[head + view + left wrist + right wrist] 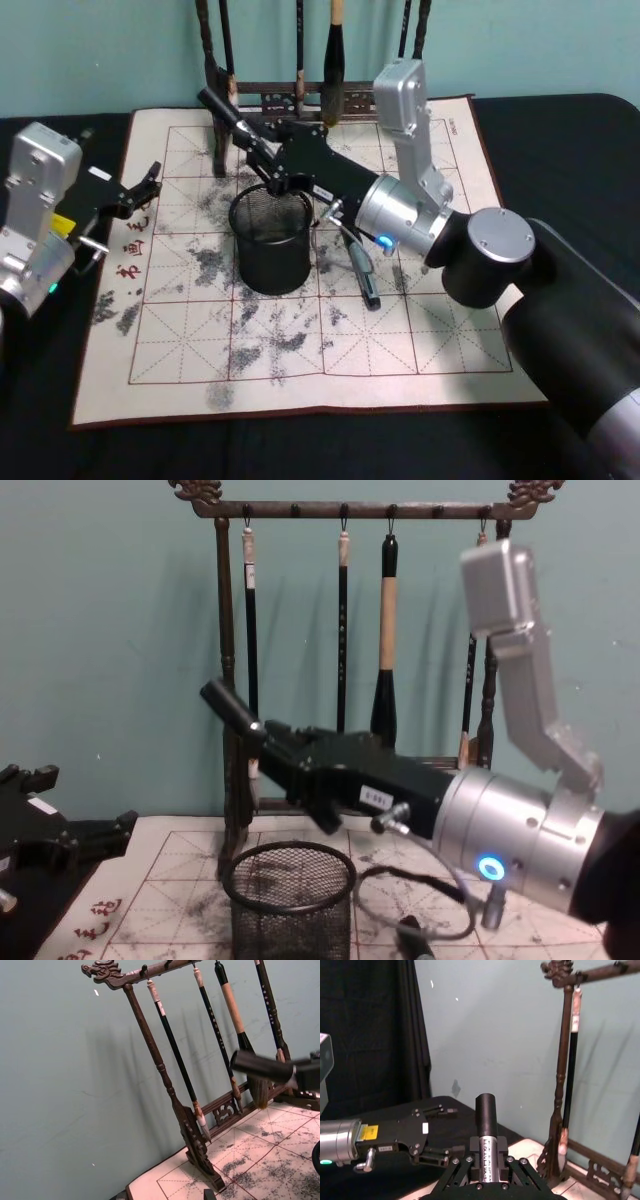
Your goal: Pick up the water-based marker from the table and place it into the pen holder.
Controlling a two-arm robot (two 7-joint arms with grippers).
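Note:
A black water-based marker (224, 110) with a white lettered barrel is held in my right gripper (258, 148), which is shut on it. The marker (231, 711) tilts up and away from the gripper, its far end above and just beyond the back-left rim of the pen holder (290, 900). That holder (272, 250) is a black mesh cup standing on the white mat of the table (330, 360). In the right wrist view the marker (486, 1125) sticks up between the closed fingers. My left gripper (145, 188) rests open at the mat's left edge, nothing in it.
A dark wooden brush rack (345, 510) with several hanging brushes stands at the back of the mat, close behind the marker. A dark pen (360, 270) lies on the mat right of the holder, under my right arm. A teal wall (65, 1085) rises behind.

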